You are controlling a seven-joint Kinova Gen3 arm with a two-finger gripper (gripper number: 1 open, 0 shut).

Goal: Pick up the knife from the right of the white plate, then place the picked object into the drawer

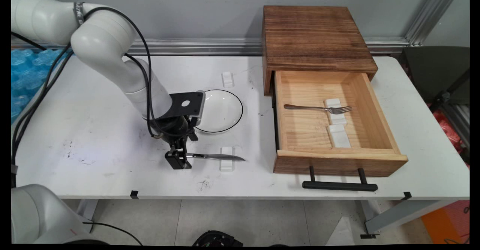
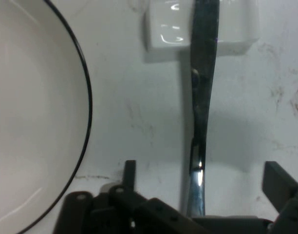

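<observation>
Beside our pincer (image 1: 179, 159) on the table (image 1: 93, 130) we see a black-rimmed plate (image 1: 221, 111); the knife (image 1: 215, 156) lies across a white rest (image 1: 227, 163), handle between our parted fingers (image 2: 278, 183), arm reaching low.

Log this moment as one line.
gripper: open, straddling knife handle | knife: on white rest | plate: beside | fork: in open drawer

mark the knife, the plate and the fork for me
knife (image 2: 203, 87): hand view, middle of the blade.
plate (image 1: 221, 109): main view, bare centre of the dish.
fork (image 1: 318, 108): main view, handle near the tines, inside the open drawer (image 1: 300, 130).
</observation>
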